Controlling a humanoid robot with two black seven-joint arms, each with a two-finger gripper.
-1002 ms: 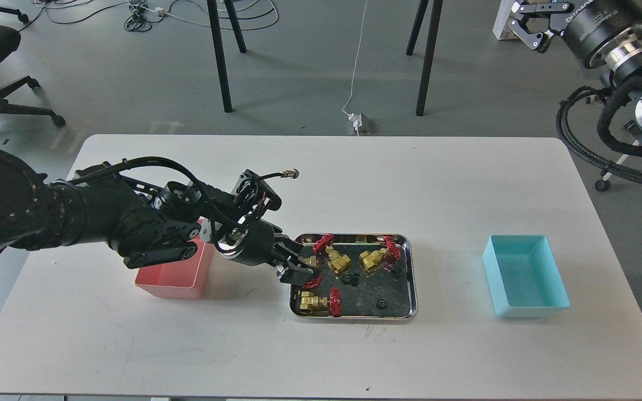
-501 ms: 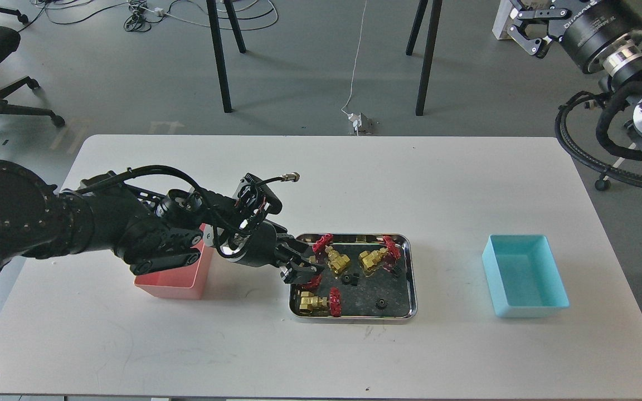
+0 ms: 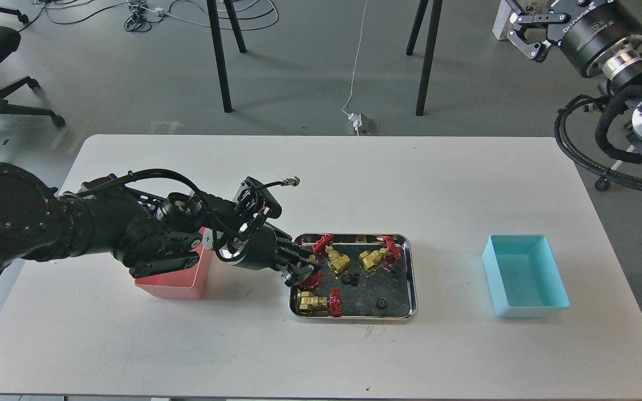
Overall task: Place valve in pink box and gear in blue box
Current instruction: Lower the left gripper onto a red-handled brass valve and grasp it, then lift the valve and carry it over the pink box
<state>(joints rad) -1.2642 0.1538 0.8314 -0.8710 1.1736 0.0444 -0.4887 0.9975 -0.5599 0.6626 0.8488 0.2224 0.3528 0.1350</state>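
Note:
A steel tray point(image 3: 413, 278) holds several brass valves with red handwheels and small black gears point(image 3: 379, 303). My left gripper point(image 3: 303, 269) reaches into the tray's left end, and its fingers are closed around a valve point(image 3: 310, 280); only that valve's red wheel and a bit of brass show. Other valves lie at the tray's back left point(image 3: 336, 260), back right point(image 3: 375, 258) and front left point(image 3: 314, 302). The pink box point(image 3: 171, 283) is left of the tray, partly hidden under my left arm. The blue box point(image 3: 524, 277) stands empty on the right. My right gripper point(image 3: 526, 38) is open, high off the table's far right.
Another gear point(image 3: 353, 278) lies in the tray's middle. The white table point(image 3: 410, 184) has bare room between the tray and the blue box. Chair and table legs stand on the floor behind.
My left gripper's fingers have narrowed around the valve at the tray's left end, and the arm has settled slightly. My right gripper has drifted a little down.

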